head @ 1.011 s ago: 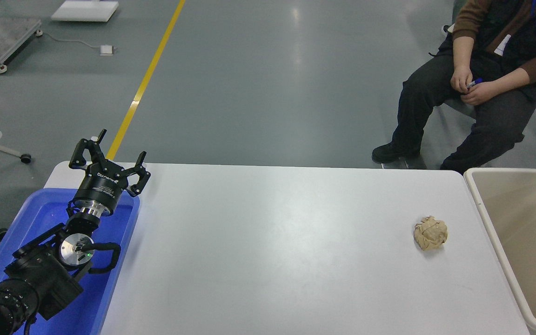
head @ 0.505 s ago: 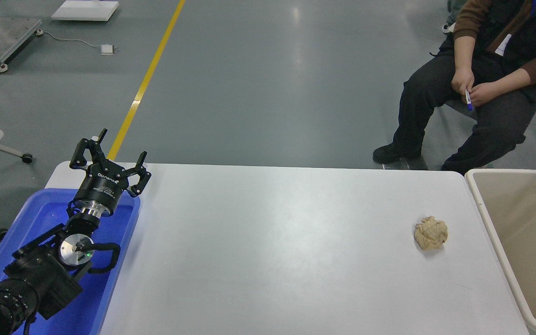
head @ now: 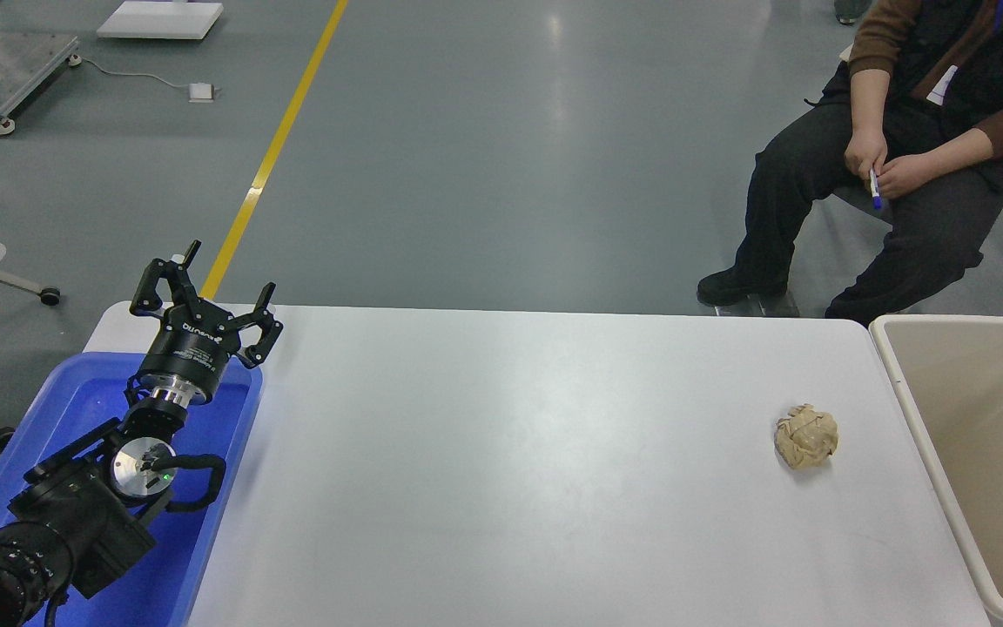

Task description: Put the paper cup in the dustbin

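The paper cup is out of view. The dustbin (head: 906, 392), a large beige plastic bin with a thick rim, stands at the table's right end, partly cut off by the picture's edge; what shows of its inside holds nothing. My left gripper (head: 205, 292) is open and empty, parked at the lower left over the far end of a blue plastic tub (head: 84, 392). My right arm and gripper are out of view.
A crumpled tan paper ball (head: 806, 436) lies on the white table (head: 510, 453) near the dustbin. A person sits on a chair beyond the table's far right corner, holding a pen (head: 874, 188) in their hands.
The seated person's hands have shifted and turned the pen downward. My left arm, the paper ball and the dustbin have not moved.
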{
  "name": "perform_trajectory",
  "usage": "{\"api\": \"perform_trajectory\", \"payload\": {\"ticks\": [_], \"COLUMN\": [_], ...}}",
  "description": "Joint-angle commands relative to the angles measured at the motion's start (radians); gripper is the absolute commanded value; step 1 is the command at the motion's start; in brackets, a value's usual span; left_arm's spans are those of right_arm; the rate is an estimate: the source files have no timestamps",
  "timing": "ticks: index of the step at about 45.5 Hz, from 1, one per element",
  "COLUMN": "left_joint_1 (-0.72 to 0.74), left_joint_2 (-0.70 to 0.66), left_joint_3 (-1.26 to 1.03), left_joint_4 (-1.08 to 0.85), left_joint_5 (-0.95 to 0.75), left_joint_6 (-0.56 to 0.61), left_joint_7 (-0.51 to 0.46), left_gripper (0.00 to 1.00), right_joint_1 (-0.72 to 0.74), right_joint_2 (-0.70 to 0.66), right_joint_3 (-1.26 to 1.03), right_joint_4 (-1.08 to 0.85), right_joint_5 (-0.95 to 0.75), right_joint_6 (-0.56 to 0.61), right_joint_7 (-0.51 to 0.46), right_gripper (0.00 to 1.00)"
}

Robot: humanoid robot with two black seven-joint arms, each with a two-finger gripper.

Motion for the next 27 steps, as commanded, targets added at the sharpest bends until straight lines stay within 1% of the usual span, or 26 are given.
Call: {"api": "perform_trajectory", "payload": {"ticks": [1, 10, 11, 13, 17, 18, 19, 20, 21, 22, 27], "left_joint_1": [0.000, 0.000, 0.000, 0.000, 0.000, 0.000, 0.000, 0.000, 0.000, 0.000, 0.000], "left_joint_2": [0.000, 0.000, 0.000, 0.000, 0.000, 0.000, 0.000, 0.000, 0.000, 0.000, 0.000], "left_joint_3": [0.000, 0.000, 0.000, 0.000, 0.000, 0.000, 0.000, 0.000, 0.000, 0.000, 0.000], "left_joint_4": [0.000, 0.000, 0.000, 0.000, 0.000, 0.000, 0.000, 0.000, 0.000, 0.000, 0.000], "left_joint_5": [0.000, 0.000, 0.000, 0.000, 0.000, 0.000, 0.000, 0.000, 0.000, 0.000, 0.000], "left_joint_6": [0.000, 0.000, 0.000, 0.000, 0.000, 0.000, 0.000, 0.000, 0.000, 0.000, 0.000], "left_joint_7": [0.000, 0.000, 0.000, 0.000, 0.000, 0.000, 0.000, 0.000, 0.000, 0.000, 0.000], "left_gripper": [1.00, 1.00, 1.00, 1.00, 1.00, 1.00, 1.00, 1.00, 1.00, 1.00, 1.00], "right_joint_1": [-0.007, -0.007, -0.007, -0.009, -0.009, -0.009, -0.010, -0.012, -0.012, -0.012, -0.012], "right_joint_2": [0.050, 0.061, 0.062, 0.064, 0.064, 0.064, 0.064, 0.064, 0.064, 0.064, 0.059], "right_joint_3": [0.031, 0.031, 0.033, 0.033, 0.036, 0.039, 0.042, 0.042, 0.042, 0.042, 0.039], "right_joint_4": [-0.012, -0.012, -0.012, -0.012, -0.012, -0.012, -0.012, -0.012, -0.014, -0.014, -0.014], "right_joint_5": [-0.001, 0.000, 0.000, 0.000, 0.000, 0.000, 0.000, -0.001, -0.001, -0.001, -0.005], "right_joint_6": [-0.036, -0.036, -0.036, -0.036, -0.034, -0.033, -0.033, -0.031, -0.031, -0.031, -0.022], "right_joint_7": [-0.013, -0.013, -0.013, -0.012, -0.012, -0.012, -0.012, -0.010, -0.010, -0.010, -0.009], "right_gripper": [0.00, 0.00, 0.02, 0.14, 0.41, 0.51, 0.63, 0.80, 0.94, 0.98, 0.99]}}
